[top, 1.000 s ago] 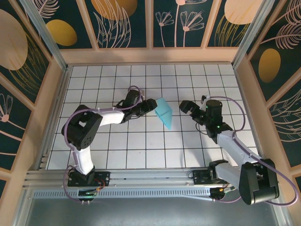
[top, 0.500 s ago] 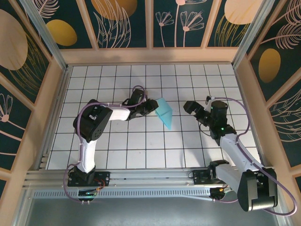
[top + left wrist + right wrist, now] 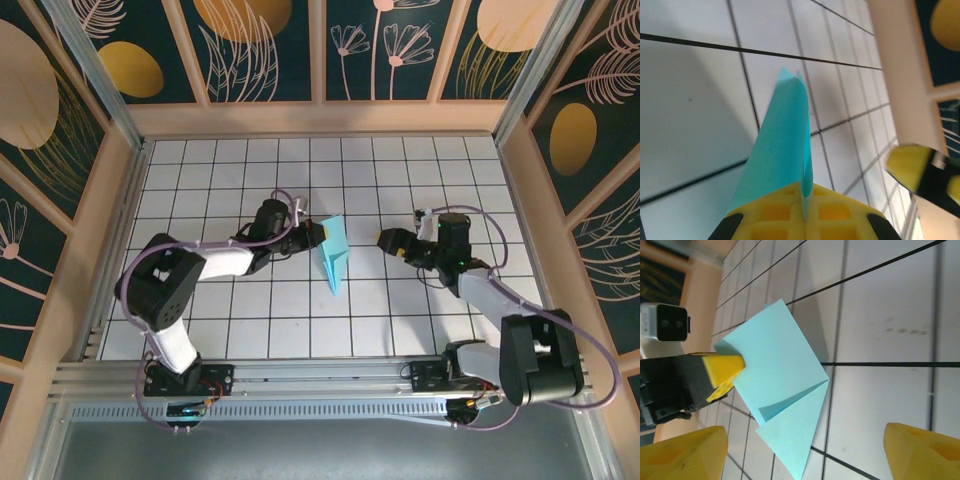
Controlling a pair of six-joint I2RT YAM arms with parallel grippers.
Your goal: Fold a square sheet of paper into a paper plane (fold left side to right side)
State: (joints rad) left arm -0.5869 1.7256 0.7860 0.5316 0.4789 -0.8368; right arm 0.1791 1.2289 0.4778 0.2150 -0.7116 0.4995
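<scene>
The teal-blue sheet of paper (image 3: 334,252) is folded into a pointed shape with a diagonal crease. It stands tilted up off the white grid table (image 3: 250,310), point toward the near side. My left gripper (image 3: 313,237) is shut on its upper left edge. In the left wrist view the yellow fingers (image 3: 840,212) pinch the paper (image 3: 782,145) between them. My right gripper (image 3: 390,243) hovers open just right of the paper, apart from it. In the right wrist view the folded paper (image 3: 780,370) lies ahead of my right gripper (image 3: 805,455), its tip between the wide-apart fingertips (image 3: 922,450).
Wooden walls (image 3: 320,118) enclose the grid table on three sides. The arm bases stand on a metal rail (image 3: 320,385) at the near edge. Open tiles lie in front of and behind the paper.
The left gripper has shut on the paper's edge and tipped it up, so it looks narrower from above. The right gripper has moved left toward the paper and narrowed a little.
</scene>
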